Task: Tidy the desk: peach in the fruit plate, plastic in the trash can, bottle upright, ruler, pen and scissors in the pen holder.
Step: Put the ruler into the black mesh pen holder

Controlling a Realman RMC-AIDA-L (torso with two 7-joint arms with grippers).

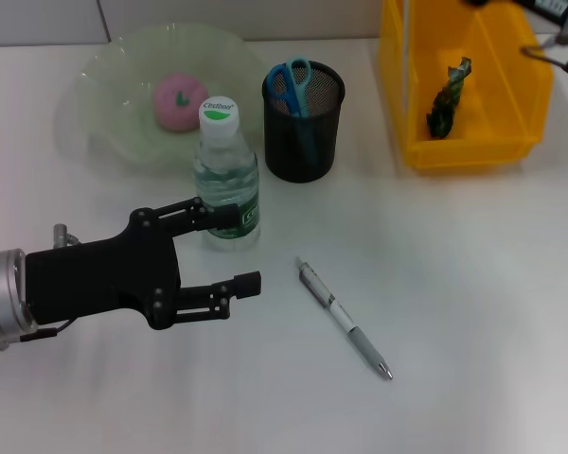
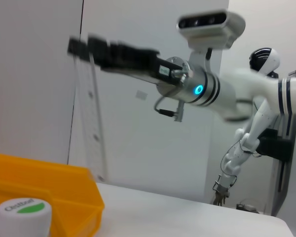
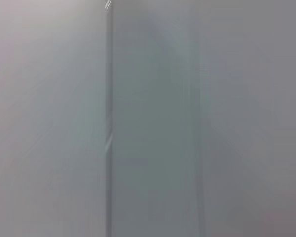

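The pen (image 1: pixel 346 320), its long axis running eleven to five o'clock, lies at three o'clock of the empty, spread-fingered left gripper (image 1: pixel 235 248), the nearer one.

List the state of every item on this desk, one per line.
Pink peach: in the pale green glass plate.
Clear plastic water bottle: upright, capped.
Blue-handled scissors: standing in the black mesh pen holder.
Silver pen: lying on the desk.
Crumpled plastic wrapper: inside the yellow bin.
Transparent ruler: hanging from the right gripper.
Left gripper: fingers open, beside the bottle.
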